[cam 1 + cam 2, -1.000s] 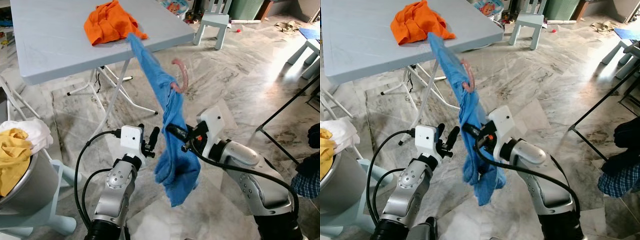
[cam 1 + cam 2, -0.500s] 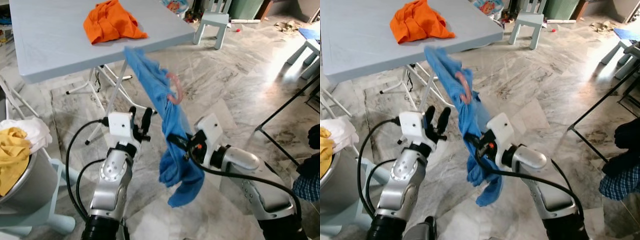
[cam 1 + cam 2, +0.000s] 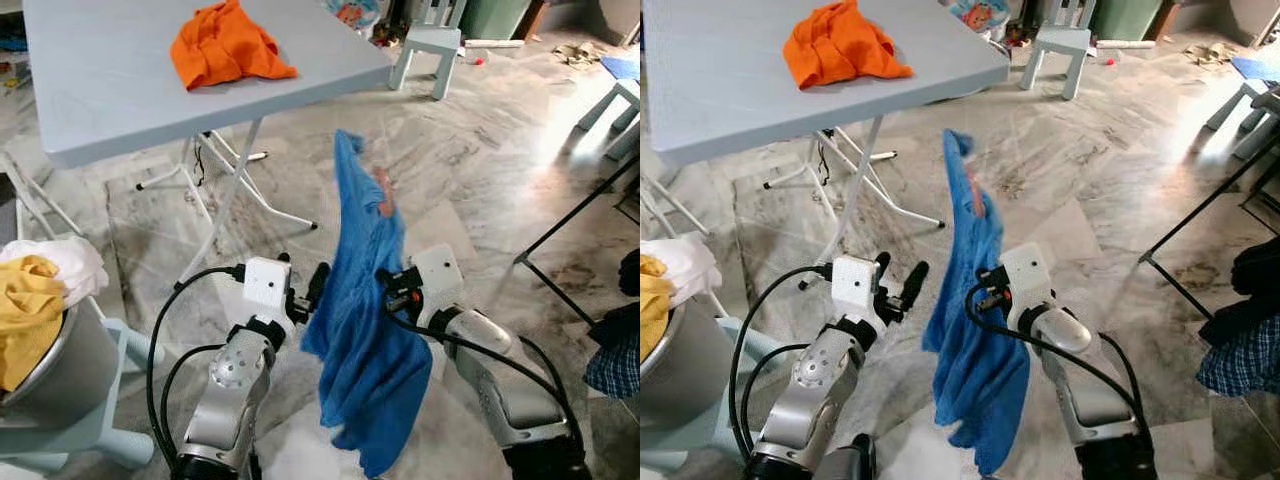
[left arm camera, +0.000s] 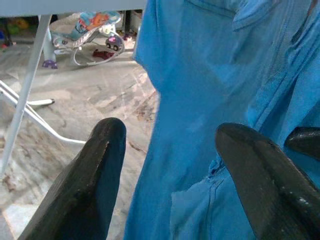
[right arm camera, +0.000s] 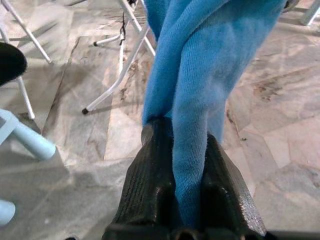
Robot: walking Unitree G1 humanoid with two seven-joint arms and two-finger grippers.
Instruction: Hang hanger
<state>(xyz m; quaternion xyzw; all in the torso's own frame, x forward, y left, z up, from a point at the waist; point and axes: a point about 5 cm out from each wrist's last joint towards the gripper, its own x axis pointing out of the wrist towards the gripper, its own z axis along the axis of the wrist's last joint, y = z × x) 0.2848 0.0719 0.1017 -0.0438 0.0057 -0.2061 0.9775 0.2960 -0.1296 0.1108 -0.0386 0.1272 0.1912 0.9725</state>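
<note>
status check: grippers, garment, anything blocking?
Right gripper shut on blue garment, pink hanger inside it. Left gripper open beside the cloth, not gripping. Folding table with orange cloth close ahead.

A shirt (image 3: 365, 330) hangs between the two arms, with the right gripper (image 5: 176, 165) clamped on its cloth and the left gripper (image 3: 305, 290) just to its left, fingers spread; a hanger (image 3: 384, 192) pokes out near the shirt's top. Behind and to the left stands a folding table (image 3: 120, 90) with a heap of clothes (image 3: 226, 45) on it, and a stool (image 3: 432, 45) stands beyond the table's right end. At the near left sits a basket (image 3: 55, 375) with laundry (image 3: 35, 290) in it, and a rack leg (image 3: 570, 215) slants along the right side.
</note>
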